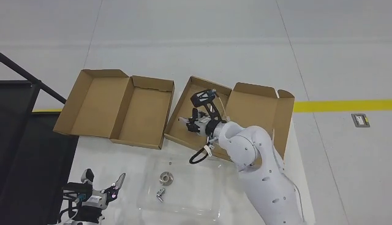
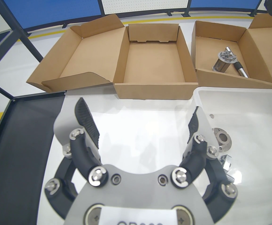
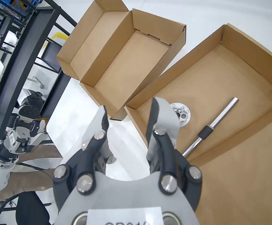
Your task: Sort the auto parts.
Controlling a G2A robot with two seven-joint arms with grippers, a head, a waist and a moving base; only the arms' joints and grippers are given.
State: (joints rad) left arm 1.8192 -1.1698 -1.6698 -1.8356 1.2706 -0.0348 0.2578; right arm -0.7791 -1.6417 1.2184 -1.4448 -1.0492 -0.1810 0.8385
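Note:
Two open cardboard boxes stand side by side at the back of the table. The left box (image 1: pixel 144 111) (image 2: pixel 153 64) (image 3: pixel 126 54) holds nothing. In the right box (image 1: pixel 257 111) (image 2: pixel 211 47) (image 3: pixel 220 78) lie a round metal hub (image 2: pixel 225 59) (image 3: pixel 181 115) and a metal shaft (image 2: pixel 240 69) (image 3: pixel 211 127). My right gripper (image 1: pixel 205 97) (image 3: pixel 130 107) hangs open over the near left corner of that box, nothing between its fingers. A clear tray (image 1: pixel 202 194) (image 2: pixel 243 94) holds a metal flange (image 1: pixel 165 178) (image 2: pixel 221 139) and a small bracket (image 1: pixel 160 194) (image 2: pixel 226 160). My left gripper (image 1: pixel 105 177) (image 2: pixel 138 108) stands open left of the tray.
A black table (image 1: pixel 24 151) (image 2: pixel 21 129) adjoins the white table on the left, with a dark frame post (image 1: pixel 30 78) above it. Both box lids lie folded outward. White tabletop lies free between the left gripper and the left box.

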